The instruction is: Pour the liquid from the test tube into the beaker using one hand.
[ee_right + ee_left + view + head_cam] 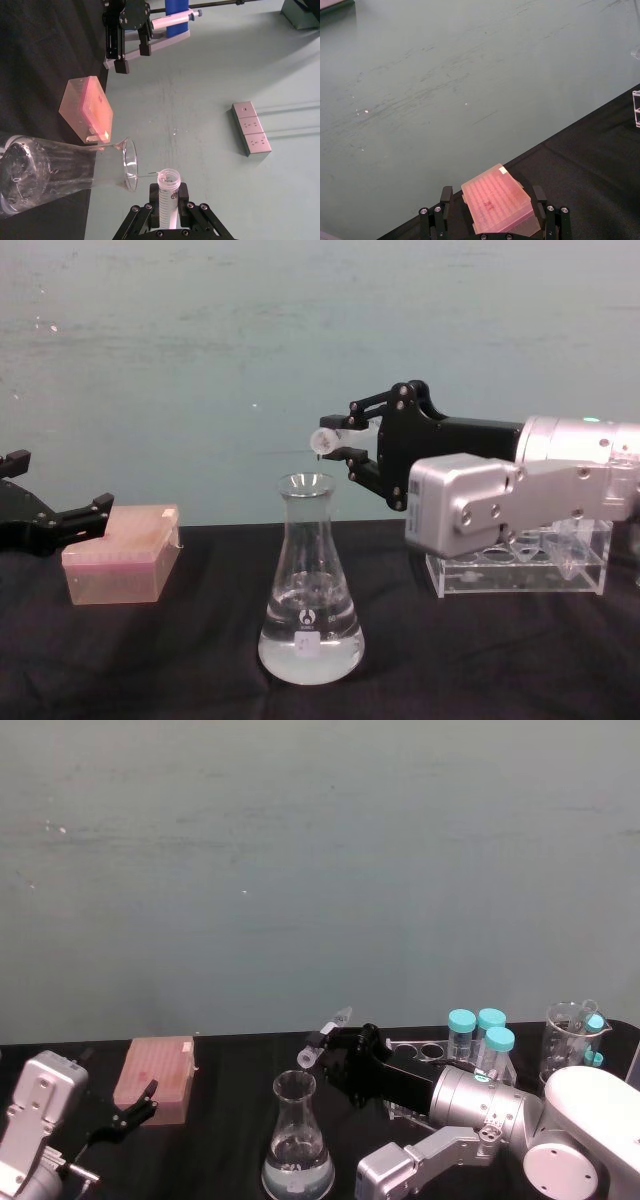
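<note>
The beaker, a clear conical flask, stands on the black table with clear liquid in its base; it also shows in the head view and right wrist view. My right gripper is shut on the test tube, which lies tipped nearly level. The tube's mouth hangs just above the flask's rim, with a drop at its lip. The test tube sits in the right gripper above the flask; its open mouth sits just above the rim. My left gripper is open at the far left.
A pink tip box lies left of the flask, just ahead of the left gripper. At the right a clear tube rack holds turquoise-capped tubes, with a small glass beaker beyond it.
</note>
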Action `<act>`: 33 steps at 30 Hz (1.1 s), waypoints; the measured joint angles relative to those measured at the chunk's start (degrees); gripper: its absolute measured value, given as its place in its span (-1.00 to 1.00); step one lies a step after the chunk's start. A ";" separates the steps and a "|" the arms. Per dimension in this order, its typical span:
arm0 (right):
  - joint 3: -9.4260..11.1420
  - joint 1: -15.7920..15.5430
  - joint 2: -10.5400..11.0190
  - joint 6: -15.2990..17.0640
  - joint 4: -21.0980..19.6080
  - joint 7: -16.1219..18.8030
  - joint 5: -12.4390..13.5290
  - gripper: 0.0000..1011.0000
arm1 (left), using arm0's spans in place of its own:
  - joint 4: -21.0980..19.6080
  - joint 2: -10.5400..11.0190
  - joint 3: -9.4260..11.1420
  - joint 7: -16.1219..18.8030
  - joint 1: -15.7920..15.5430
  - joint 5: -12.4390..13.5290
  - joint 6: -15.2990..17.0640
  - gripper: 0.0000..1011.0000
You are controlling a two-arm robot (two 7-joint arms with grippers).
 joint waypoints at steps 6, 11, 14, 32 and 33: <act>-0.76 0.25 0.30 0.42 -0.05 -1.22 -1.18 -0.58 | 0.00 0.00 0.00 0.00 0.00 0.00 0.00 0.98; -1.24 0.45 0.53 0.58 -0.16 -1.86 -1.74 -0.58 | 0.00 0.00 0.00 0.00 0.00 0.00 0.00 0.98; -1.52 0.67 0.59 0.58 -0.09 -2.24 -2.04 -0.58 | 0.00 0.00 0.00 0.00 0.00 0.00 0.00 0.98; -3.28 2.09 0.67 0.85 0.64 -4.33 -4.15 -0.58 | 0.00 0.00 0.00 0.00 0.00 0.00 0.00 0.98; -3.37 2.15 0.69 0.86 0.66 -4.44 -4.28 -0.58 | 0.00 0.00 0.00 0.00 0.00 0.00 0.00 0.98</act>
